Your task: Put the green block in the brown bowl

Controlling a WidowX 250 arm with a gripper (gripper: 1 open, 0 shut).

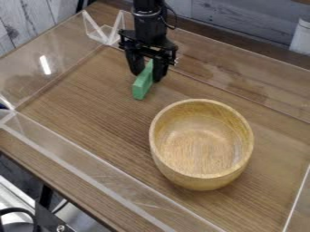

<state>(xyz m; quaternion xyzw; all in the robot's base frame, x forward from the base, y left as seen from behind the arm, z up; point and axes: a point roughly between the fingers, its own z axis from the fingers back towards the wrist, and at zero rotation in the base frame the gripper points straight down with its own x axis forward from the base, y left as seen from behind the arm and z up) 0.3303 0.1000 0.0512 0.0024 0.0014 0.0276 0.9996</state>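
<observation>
Gripper (147, 68) jaws astride green block (143, 82) (grip unclear), brown bowl (201, 143) apart

Block (143, 83) left-behind bowl (201, 142), apparently apart

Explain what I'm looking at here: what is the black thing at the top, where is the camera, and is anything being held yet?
One camera looks down from the front at a wooden table edged by clear plastic walls. The black thing is a robot arm's end effector, pointing straight down, a finger on either side of the upper end of a green block that lies on the table. Its fingers look partly closed around the block, but I cannot tell whether they grip it yet; the block is not lifted. To the lower right stands an empty brown bowl, apart from the block.
</observation>
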